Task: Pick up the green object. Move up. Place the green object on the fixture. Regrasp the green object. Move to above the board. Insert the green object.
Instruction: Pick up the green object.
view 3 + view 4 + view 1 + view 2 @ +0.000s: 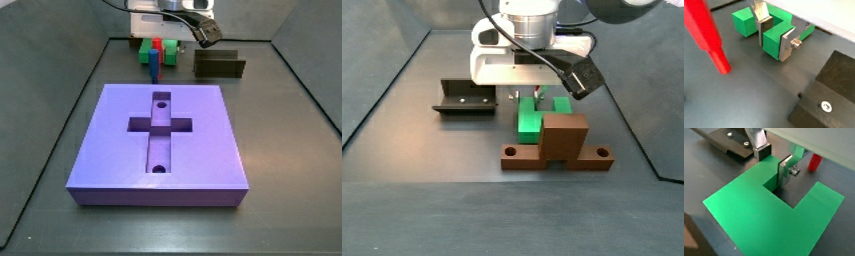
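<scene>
The green object [745, 22] is a bright green U-shaped block lying on the dark floor. It fills much of a wrist view [757, 213] and shows in both side views [140, 45] [531, 122]. My gripper [773, 52] points down over it at the far end of the workspace [158, 42] [529, 100]. Its fingers straddle one arm of the U, one plate in the notch and one on the outer face, both against the green. The dark fixture [834, 95] [731, 143] [218, 65] [465, 98] stands beside it, apart. The purple board [187, 150] lies nearer the front.
A thin blue peg and a red peg stand close beside the green object. A brown wooden cross-shaped stand [563, 140] sits right behind the green object. Grey walls enclose the floor.
</scene>
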